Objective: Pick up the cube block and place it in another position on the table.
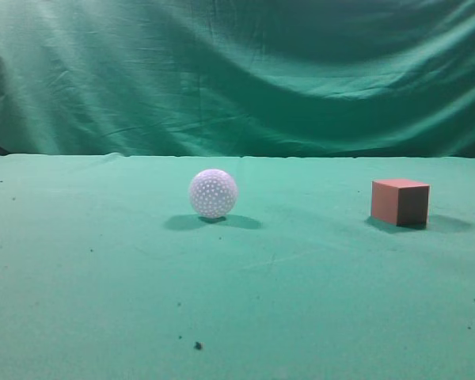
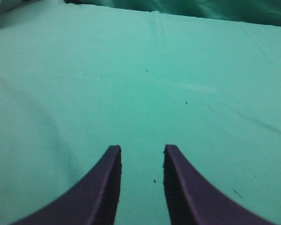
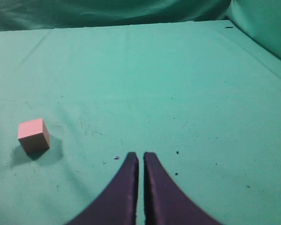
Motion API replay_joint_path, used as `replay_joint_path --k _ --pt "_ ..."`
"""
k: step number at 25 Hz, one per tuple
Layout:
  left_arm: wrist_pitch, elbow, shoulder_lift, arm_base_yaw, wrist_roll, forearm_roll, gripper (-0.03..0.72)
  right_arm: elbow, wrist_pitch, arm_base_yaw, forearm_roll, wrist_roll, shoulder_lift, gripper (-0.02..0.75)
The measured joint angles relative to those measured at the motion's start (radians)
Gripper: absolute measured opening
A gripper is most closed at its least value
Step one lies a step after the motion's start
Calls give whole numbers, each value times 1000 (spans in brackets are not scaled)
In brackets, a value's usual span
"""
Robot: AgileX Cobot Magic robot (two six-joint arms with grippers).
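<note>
The cube block (image 1: 400, 203) is a small reddish-brown cube resting on the green table (image 1: 103, 277) at the right of the exterior view. It also shows in the right wrist view (image 3: 33, 135), far to the left of my right gripper (image 3: 141, 155), which is shut and empty above bare cloth. My left gripper (image 2: 141, 149) is open and empty over bare table cloth; no cube shows in its view. Neither gripper shows in the exterior view.
A white dimpled ball (image 1: 213, 193) sits on the table near the middle, well left of the cube. A wrinkled green backdrop curtain (image 1: 237, 71) hangs behind the table. Small dark specks (image 1: 197, 345) dot the cloth.
</note>
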Motion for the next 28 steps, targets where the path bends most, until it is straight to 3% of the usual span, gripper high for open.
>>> replay_joint_path --k 17,20,25,28 --pt "0 0 0 0 0 0 262 0 -1 0 0 -4 0 0" --pt "0 0 0 0 0 0 262 1 -85 0 41 10 0 0" --pt "0 0 0 0 0 0 262 2 -449 0 113 32 0 0" --pt "0 0 0 0 0 0 262 -83 -359 0 81 19 0 0"
